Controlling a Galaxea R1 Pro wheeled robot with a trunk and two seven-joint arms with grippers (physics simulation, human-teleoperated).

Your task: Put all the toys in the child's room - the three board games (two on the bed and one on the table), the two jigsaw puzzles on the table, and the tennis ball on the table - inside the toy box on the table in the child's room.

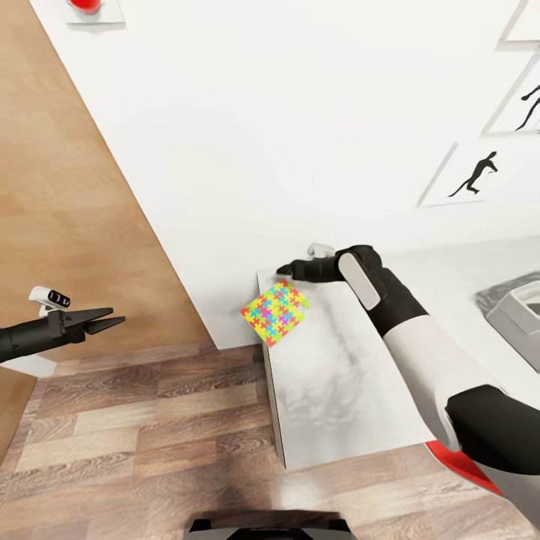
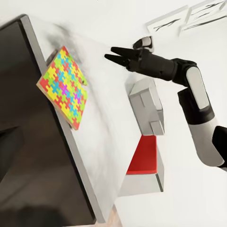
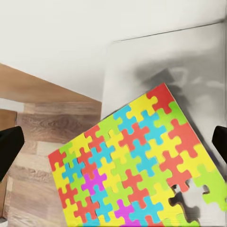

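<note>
Nearest us in the head view, bottom of frame: wood floor [image 1: 150, 435] and the near end of the white desk [image 1: 352, 420], w/ a bit of red [image 1: 461, 461] tucked under our right forearm at lower right.

Mid-left, our left hand [image 1: 109, 321] hangs over the floor, well apart from the desk; fingers look parted at the tips, holding nothing.

Center frame, the puzzle [image 1: 275, 313] lies at the desk's left edge, one corner sticking out past it. In the left wrist view the puzzle [image 2: 64, 86] sits near the desk's [image 2: 101, 156] corner, upper left of that frame.

Just beyond it, our right hand [image 1: 283, 269] hovers above the desk's far corner, near the puzzle but not touching. In the left wrist view its tips [image 2: 109, 53] are slightly parted, empty. The right wrist cam looks down on the puzzle [image 3: 137, 161], w/ dark finger edges at both sides of the frame.

Right edge, mid-height: a grey box [image 1: 517, 311] on the desk; in the left wrist view it's the grey box [image 2: 146, 106] w/ a red flat thing [image 2: 144, 156] beside it.

Farthest: white wall [image 1: 262, 112] w/ framed figure pics [image 1: 476, 174] upper right.
</note>
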